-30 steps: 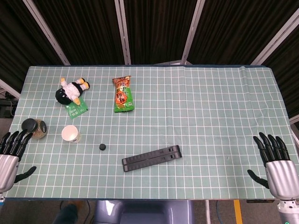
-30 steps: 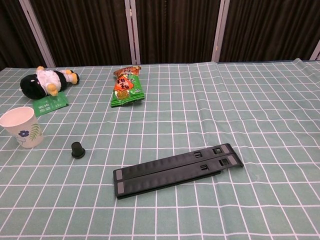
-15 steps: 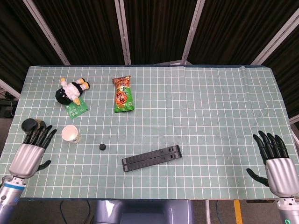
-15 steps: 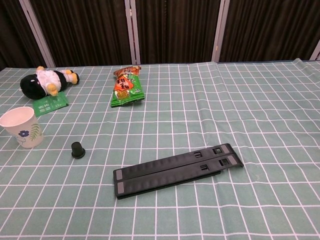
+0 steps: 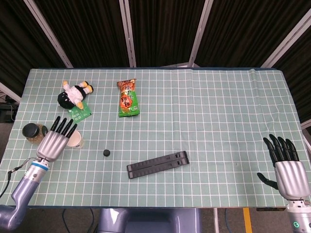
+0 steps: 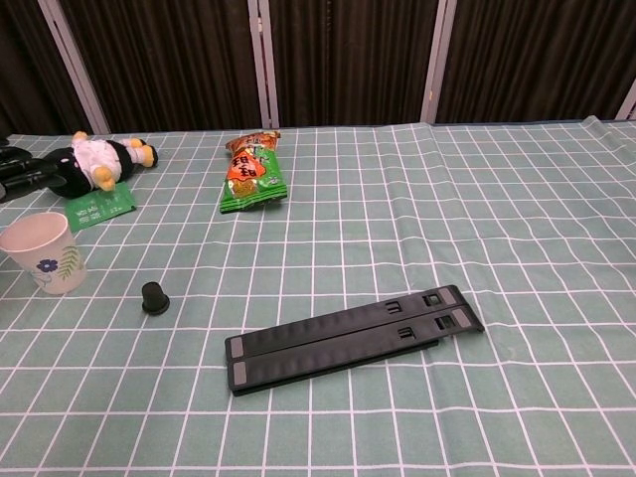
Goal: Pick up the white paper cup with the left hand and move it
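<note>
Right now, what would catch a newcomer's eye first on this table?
Probably the left hand, fingers spread, at the white paper cup near the table's left edge, not yet gripping it. Next, the long black folding stand lying front and centre, with a small black cap to its left. At the back left lie a plush penguin and a green snack bag.

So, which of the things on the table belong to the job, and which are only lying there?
Belong to the job:
- white paper cup
- left hand, fingers spread, over the cup

Only lying there:
- plush penguin
- snack packet
- green sachet
- jar
- small black cap
- black folding stand
- right hand, idle
</note>
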### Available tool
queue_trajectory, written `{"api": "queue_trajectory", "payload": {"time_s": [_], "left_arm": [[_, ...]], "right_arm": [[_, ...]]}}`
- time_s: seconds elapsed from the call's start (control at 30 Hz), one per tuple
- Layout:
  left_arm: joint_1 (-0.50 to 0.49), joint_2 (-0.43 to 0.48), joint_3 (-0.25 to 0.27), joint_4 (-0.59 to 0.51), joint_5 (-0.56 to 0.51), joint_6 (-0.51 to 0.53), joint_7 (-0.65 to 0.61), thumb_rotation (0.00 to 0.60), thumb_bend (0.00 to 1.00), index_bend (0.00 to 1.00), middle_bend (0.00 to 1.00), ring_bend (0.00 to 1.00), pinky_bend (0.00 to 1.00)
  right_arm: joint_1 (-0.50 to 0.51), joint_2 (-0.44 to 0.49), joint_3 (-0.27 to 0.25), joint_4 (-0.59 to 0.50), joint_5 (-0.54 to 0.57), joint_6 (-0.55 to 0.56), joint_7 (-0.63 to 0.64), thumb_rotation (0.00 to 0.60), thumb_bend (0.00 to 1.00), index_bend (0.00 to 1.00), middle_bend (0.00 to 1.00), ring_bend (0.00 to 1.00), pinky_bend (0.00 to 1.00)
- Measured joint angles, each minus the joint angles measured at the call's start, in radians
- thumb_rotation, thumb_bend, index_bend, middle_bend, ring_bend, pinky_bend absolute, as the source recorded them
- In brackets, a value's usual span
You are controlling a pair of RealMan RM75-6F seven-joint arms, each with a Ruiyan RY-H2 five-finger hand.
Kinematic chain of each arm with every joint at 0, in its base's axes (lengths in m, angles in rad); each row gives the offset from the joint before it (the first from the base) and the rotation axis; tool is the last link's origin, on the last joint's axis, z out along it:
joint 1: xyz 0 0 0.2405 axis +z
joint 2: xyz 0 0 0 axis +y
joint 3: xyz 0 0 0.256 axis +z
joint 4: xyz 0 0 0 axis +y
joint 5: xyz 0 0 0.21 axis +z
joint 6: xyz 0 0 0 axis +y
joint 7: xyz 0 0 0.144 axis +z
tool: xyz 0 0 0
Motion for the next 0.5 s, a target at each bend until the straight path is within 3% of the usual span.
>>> {"api": "queue_trajectory", "payload": {"time_s": [0.2,0.43,0.5], "left_arm": [[-0.044,-0.045,0.024,0.096,0.055,-0.003,-0.091,0.600,0.00,0.00,0.00,0.00,0.00],[-0.069,-0.085,0.057,0.157,0.077,-0.011,-0.100,0.600,0.00,0.01,0.00,0.00,0.00],[-0.074,-0.101,0.058,0.174,0.075,-0.012,-0.099,0.600,0.00,0.08,0.03,0.01,0.04]], "right_arm": [[0.002,-0.008,0.000,0.001,0.006,-0.004,-0.018,0.600,0.00,0.00,0.00,0.00,0.00],[0.003,-0.015,0.004,0.010,0.012,0.000,-0.034,0.600,0.00,0.00,0.00,0.00,0.00],[0.003,-0.015,0.004,0.011,0.014,0.000,-0.035,0.600,0.00,0.00,0.00,0.00,0.00]]}}
